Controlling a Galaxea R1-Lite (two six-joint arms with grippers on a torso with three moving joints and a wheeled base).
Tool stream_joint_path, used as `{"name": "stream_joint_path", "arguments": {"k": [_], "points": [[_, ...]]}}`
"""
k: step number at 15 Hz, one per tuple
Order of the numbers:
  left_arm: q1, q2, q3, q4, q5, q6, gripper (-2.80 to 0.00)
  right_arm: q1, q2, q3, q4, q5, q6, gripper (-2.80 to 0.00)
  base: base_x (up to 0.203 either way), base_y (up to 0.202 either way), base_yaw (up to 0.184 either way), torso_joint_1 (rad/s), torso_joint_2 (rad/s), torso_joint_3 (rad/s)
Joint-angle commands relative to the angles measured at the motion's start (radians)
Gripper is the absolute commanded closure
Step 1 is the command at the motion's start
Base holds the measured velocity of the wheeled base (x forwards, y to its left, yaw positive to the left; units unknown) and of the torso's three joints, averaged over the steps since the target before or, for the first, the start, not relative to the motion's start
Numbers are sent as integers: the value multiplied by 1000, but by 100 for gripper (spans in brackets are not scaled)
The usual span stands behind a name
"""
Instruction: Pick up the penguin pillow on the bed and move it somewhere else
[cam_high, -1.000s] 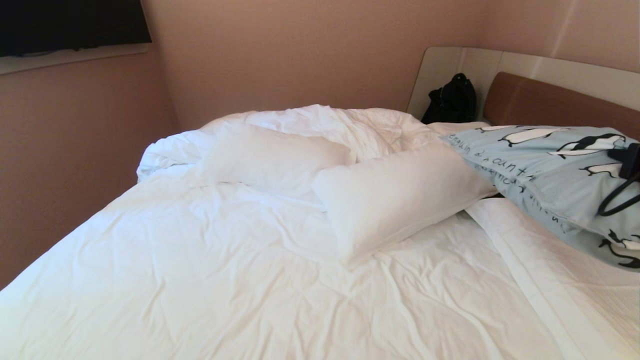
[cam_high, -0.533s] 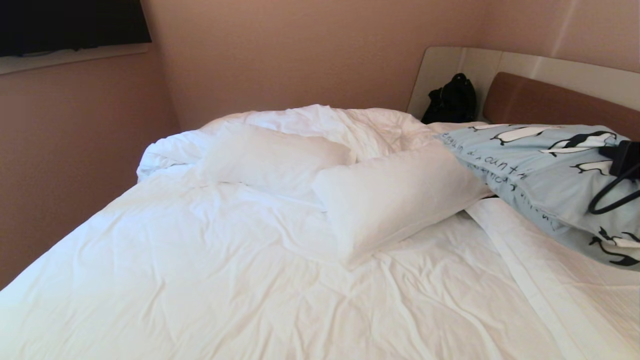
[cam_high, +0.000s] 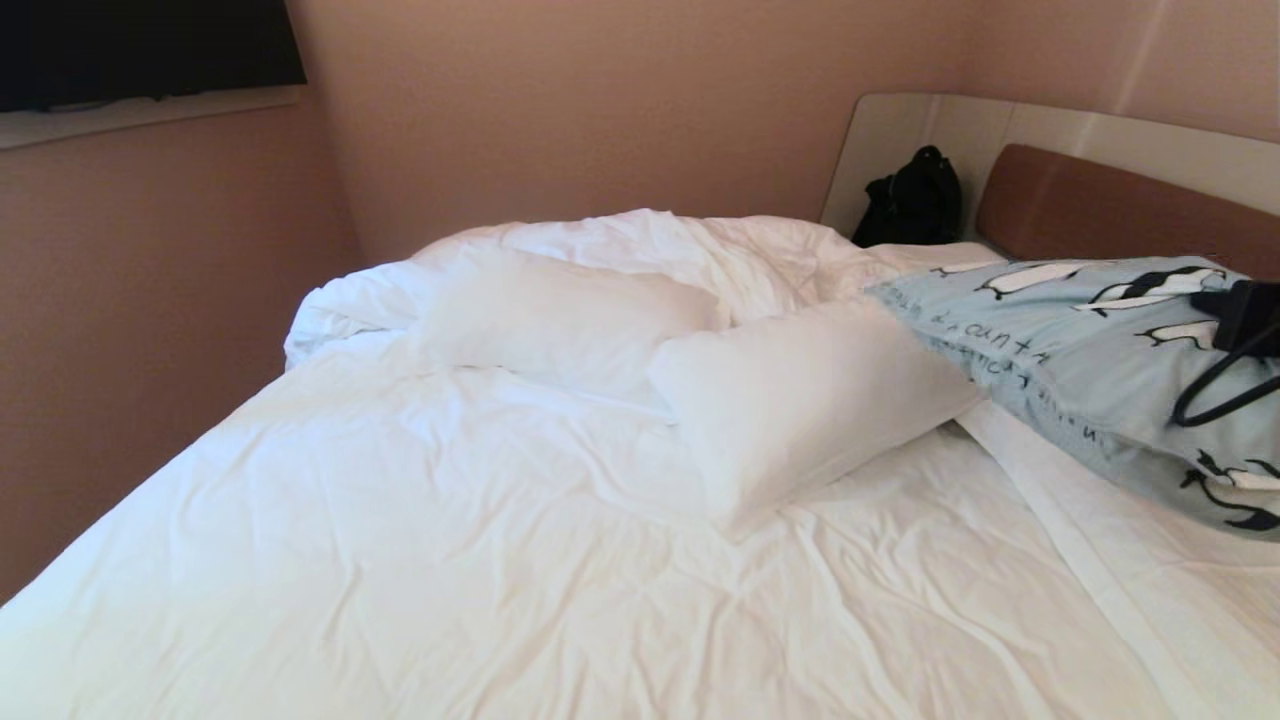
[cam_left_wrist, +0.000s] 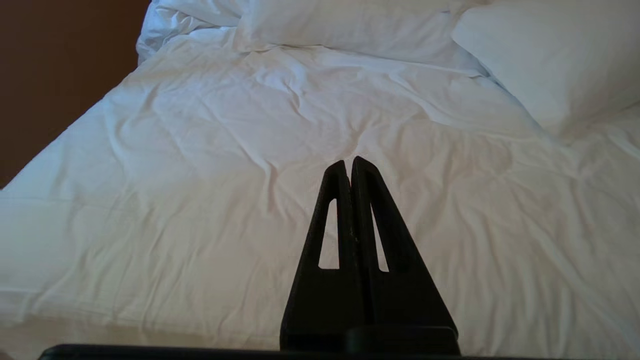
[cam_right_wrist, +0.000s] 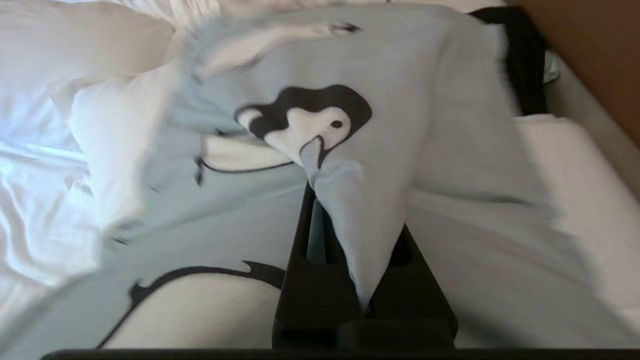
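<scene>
Shifted: soft pale-blue penguin pillow

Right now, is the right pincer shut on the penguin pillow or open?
Shut on it: the right pincer pinches a fold of the penguin pillow, fabric bunched between its closed fingers.

A: Background items, head view?

B: Two plain white pillows. The near white pillow lies at an angle at mid-frame. The far white pillow lies just behind it toward the wall, the two touching at their inner ends.

A: Behind those?

B: A bunched white duvet, heaped against the far side. A black bag rests in the corner, leaning on the beige panel.

A: Walls?

B: Pinkish-beige wall on two sides. A dark screen sits at upper left, with a pale ledge directly beneath it.

A: Left wrist view?

B: Same near white pillow, upper corner.
</scene>
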Motion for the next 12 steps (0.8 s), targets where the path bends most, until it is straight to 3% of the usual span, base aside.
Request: {"name": "stream_joint_path", "arguments": {"k": [1,5,12], "points": [[0,0,0,0,0,0,0,-1,3,1,-2,1,-1,0,0,198,2,2,-1,1],[0,0,0,0,0,0,0,2,3,5,-2,1,-2,0,0,165,3,4,2,0],[0,0,0,0,-1,0,0,4,-5,9,-3,0,-5,0,0,9,0,0,0,0]]}}
